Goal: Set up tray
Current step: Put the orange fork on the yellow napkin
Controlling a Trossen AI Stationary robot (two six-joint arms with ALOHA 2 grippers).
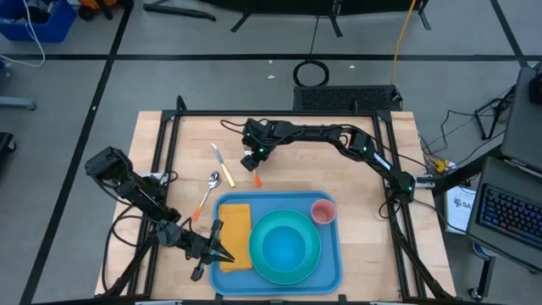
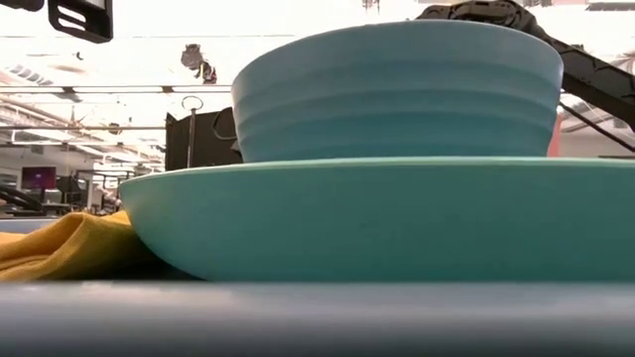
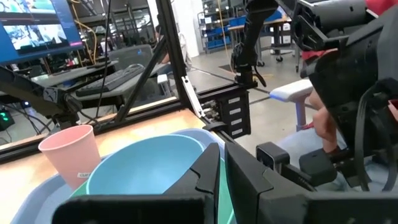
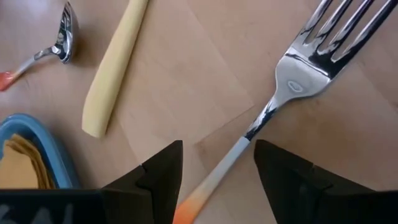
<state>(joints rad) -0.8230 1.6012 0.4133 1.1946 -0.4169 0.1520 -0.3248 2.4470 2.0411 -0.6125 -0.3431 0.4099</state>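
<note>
The light-blue tray [image 1: 329, 254] lies at the table's near middle. It carries a turquoise plate [image 1: 313, 258] with a bowl [image 1: 284, 246] on it, a pink cup [image 1: 323, 210] and a yellow napkin [image 1: 235, 235]. Beyond the tray a fork [image 4: 298, 81] with an orange-tipped handle lies flat on the wood. My right gripper [image 4: 217, 152] hangs open just above it, slanting down, one finger on each side of the handle [image 4: 230, 155] without touching. My left gripper [image 1: 218, 252] is shut and points level over the tray's left rim, by the napkin, holding nothing.
A yellow-handled knife [image 4: 115, 68] and an orange-handled spoon [image 4: 62, 31] lie on the wood left of the fork, near the tray's far left corner [image 4: 43, 134]. Black frame rails [image 1: 165, 152] border the table. Bare wood lies right of the fork.
</note>
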